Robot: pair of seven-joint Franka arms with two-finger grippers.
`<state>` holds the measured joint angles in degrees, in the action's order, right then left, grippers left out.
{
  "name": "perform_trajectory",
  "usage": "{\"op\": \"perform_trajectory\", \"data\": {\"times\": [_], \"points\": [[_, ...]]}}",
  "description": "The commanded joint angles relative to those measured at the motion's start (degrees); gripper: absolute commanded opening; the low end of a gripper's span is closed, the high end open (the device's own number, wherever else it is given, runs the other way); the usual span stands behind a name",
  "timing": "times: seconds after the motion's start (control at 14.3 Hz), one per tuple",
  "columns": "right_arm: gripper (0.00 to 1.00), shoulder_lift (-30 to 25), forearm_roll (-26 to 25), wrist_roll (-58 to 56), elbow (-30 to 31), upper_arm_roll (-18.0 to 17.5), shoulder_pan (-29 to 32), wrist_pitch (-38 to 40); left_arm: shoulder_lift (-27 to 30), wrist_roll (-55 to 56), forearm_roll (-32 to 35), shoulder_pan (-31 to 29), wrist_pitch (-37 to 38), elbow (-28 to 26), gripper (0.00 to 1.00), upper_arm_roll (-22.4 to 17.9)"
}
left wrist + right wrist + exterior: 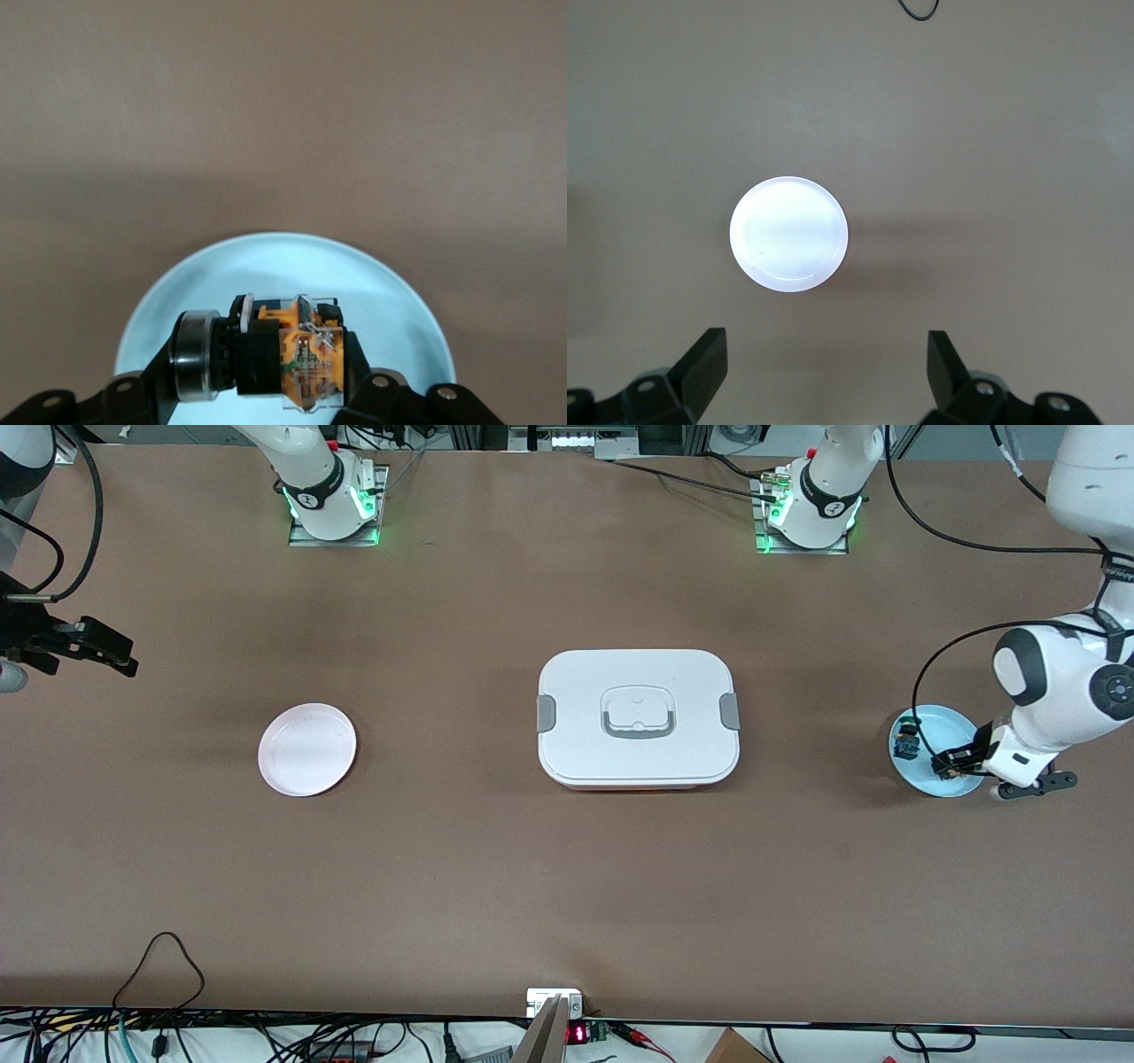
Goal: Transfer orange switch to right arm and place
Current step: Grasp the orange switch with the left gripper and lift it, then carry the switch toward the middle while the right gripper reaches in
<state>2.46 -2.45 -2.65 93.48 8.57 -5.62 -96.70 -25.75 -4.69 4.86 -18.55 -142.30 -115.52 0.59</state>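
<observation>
The orange switch (306, 359), with its black barrel and silver-rimmed cap, lies sideways between the fingers of my left gripper (261, 370). The gripper is shut on it, low over the light blue plate (292, 261). In the front view the left gripper (952, 763) is at the blue plate (950, 724) near the left arm's end of the table. The switch itself is hard to make out there. My right gripper (124, 660) is open and empty, held above the table at the right arm's end. In the right wrist view the right gripper (828, 363) is apart from the pale pink plate (788, 233).
A small blue-bodied part (905, 744) lies on the blue plate beside the left gripper. A white lunch box (638, 717) with grey clips stands mid-table. The pale pink plate (307, 749) lies toward the right arm's end. Cables run along the table's near edge.
</observation>
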Motion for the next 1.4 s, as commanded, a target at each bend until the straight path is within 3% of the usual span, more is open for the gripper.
{"op": "perform_trajectory", "data": {"times": [0.0, 0.21, 0.35, 0.63, 0.77, 0.98, 1.19, 1.33], "points": [[1.00, 0.3, 0.7, -0.3, -0.7, -0.5, 0.2, 0.8, 3.7, -10.6, 0.3, -0.7, 6.7, 3.1, 0.19, 1.0], [1.00, 0.4, 1.2, -0.3, -0.7, -0.7, 0.1, 0.6, 5.0, -23.8, -9.0, -0.8, 16.6, 7.8, 0.19, 2.9], [1.00, 1.0, 2.8, -0.8, -0.7, -0.7, 0.2, 0.5, 4.8, -31.8, -15.3, 0.1, 27.1, 13.6, 0.18, 3.2], [1.00, 1.0, 8.4, -1.0, -0.1, -0.7, -0.1, 0.6, 4.4, -38.3, -29.3, 0.3, 43.2, 20.4, 0.11, 7.9], [1.00, 1.0, 16.2, -1.0, 0.6, -0.6, 0.3, 1.0, 4.3, -42.1, -33.1, 0.1, 44.9, 20.8, 0.02, 12.0], [1.00, 0.9, 26.9, -1.0, 3.0, -0.7, 0.3, 0.9, 3.7, -51.9, -39.1, -0.4, 45.3, 20.8, 0.03, 19.3], [1.00, 0.5, 40.0, -1.0, 7.3, -0.6, 0.1, 1.0, -0.4, -69.5, -52.3, 1.5, 45.2, 20.6, 0.03, 20.6], [1.00, 0.4, 46.4, -1.6, 9.8, -0.7, -0.3, 1.0, -0.8, -74.9, -59.0, 2.3, 45.0, 19.8, 0.03, 21.1]]}}
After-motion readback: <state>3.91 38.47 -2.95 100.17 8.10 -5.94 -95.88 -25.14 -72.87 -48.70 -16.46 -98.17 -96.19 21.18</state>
